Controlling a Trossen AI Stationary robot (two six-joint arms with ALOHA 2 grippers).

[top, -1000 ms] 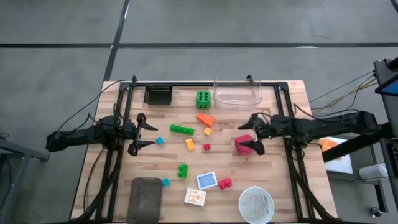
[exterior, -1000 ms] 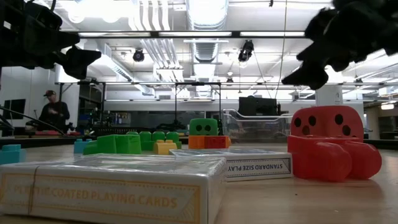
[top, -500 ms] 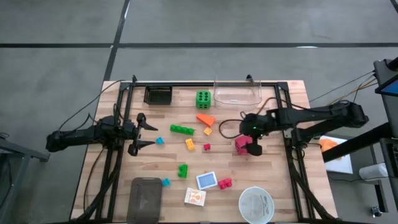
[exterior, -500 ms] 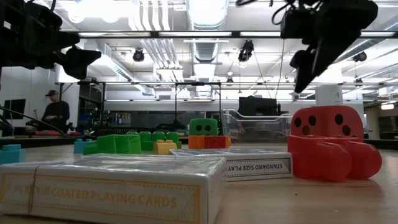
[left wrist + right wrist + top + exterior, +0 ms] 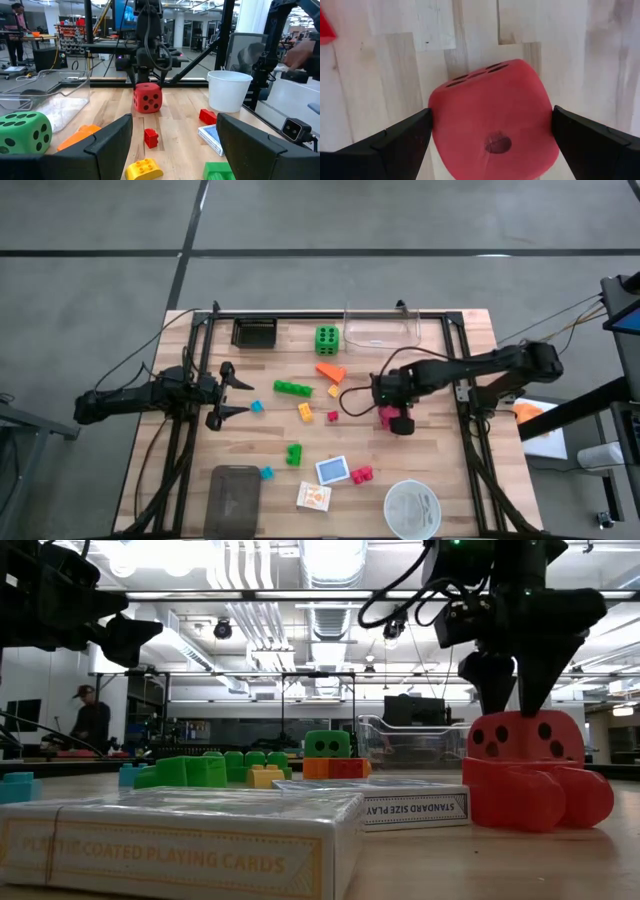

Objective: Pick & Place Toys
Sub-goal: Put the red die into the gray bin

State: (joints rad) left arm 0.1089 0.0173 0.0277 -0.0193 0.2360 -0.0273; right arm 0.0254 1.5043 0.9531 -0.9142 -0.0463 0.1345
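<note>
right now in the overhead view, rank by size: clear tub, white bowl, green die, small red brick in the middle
1. clear tub, largest
2. white bowl
3. green die
4. small red brick, smallest

All sit on the table at about the same depth from the camera, so the order is safe.

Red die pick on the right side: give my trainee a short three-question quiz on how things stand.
1. True or false: the right gripper is shut on the red die.
2. Multiple choice: where does the green die sit? A) inside the clear tub; B) on the table beside the clear tub; C) inside the white bowl.
3. Fill in: the left gripper waits open above the table near a small ____ brick.

Key:
1. False: its fingers are spread on either side of the die, and the die is on the table.
2. B.
3. Blue.
</note>
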